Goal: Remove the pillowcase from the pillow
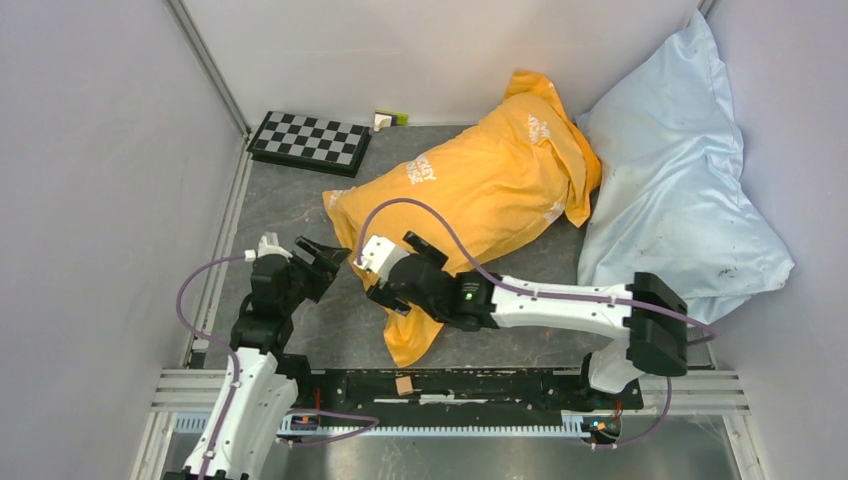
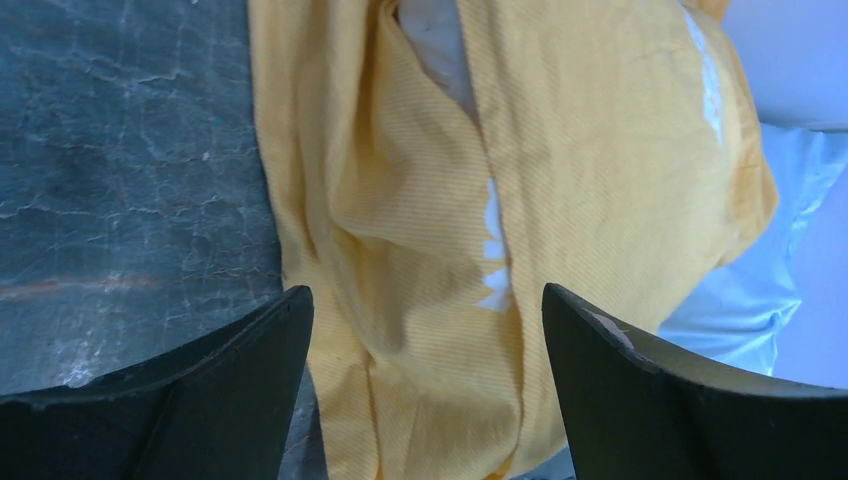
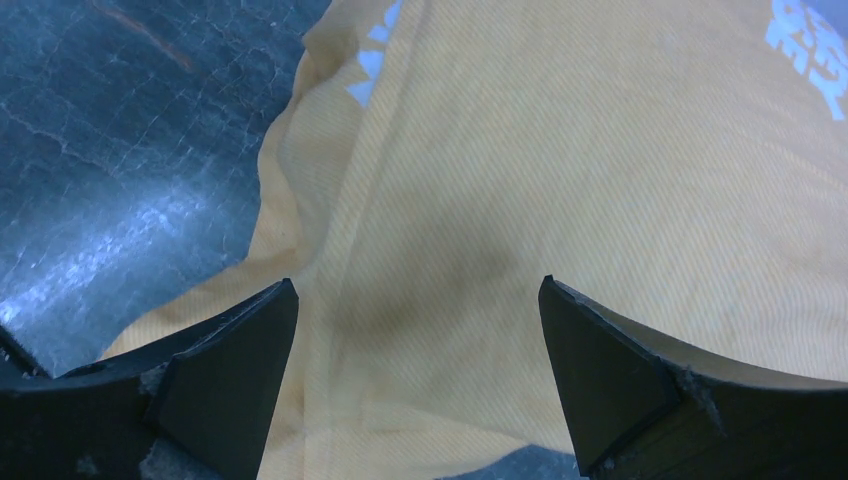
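Left arm (image 1: 243,395) and right arm (image 1: 560,302): white links, black joints, looping purple cables (image 1: 400,201). Left pincer (image 2: 424,290) and right pincer (image 3: 417,281) carry black wedge-shaped fingers (image 3: 225,355).

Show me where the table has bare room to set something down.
Bare table between the checkerboard, the pillowcase and the left end effector; also the near strip beside the pillowcase's tail. Crowded right: blue pillow abuts the pillowcase.

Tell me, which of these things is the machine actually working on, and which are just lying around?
Part of the job: orange pillowcase, white pillow inside it.
Just lying about: pale blue pillow, checkerboard, small cream-and-green object.
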You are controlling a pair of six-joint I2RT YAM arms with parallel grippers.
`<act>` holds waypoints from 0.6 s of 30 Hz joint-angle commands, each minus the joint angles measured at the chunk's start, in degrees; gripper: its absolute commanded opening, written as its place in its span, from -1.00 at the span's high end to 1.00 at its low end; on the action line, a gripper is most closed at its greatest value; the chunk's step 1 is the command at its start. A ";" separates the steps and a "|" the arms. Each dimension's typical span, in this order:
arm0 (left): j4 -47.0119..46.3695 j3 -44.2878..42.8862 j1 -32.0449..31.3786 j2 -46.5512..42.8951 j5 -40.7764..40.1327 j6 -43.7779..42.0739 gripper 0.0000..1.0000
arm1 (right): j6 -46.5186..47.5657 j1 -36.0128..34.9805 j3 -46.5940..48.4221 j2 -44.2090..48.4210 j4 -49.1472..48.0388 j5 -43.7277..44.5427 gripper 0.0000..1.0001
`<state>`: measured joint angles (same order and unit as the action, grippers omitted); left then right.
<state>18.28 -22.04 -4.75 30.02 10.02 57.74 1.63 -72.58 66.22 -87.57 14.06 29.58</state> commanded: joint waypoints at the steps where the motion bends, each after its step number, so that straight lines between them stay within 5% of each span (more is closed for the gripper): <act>1: -2.12 1.69 -0.11 0.47 -1.02 3.81 -0.79 | 1.81 -1.97 7.89 -6.64 -1.12 8.14 -0.96; 13: -7.05 4.17 -0.09 4.70 2.97 2.82 -0.77 | 4.04 -2.31 14.96 -15.79 1.37 23.44 -0.93; 18: -9.06 4.47 -0.12 6.79 5.97 2.47 -0.76 | 3.21 -0.39 16.33 -14.84 2.29 27.10 -0.74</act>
<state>13.93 -17.80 -4.75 35.38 12.58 59.46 5.34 -74.48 79.07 -103.24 16.10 49.76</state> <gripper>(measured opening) 0.884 0.908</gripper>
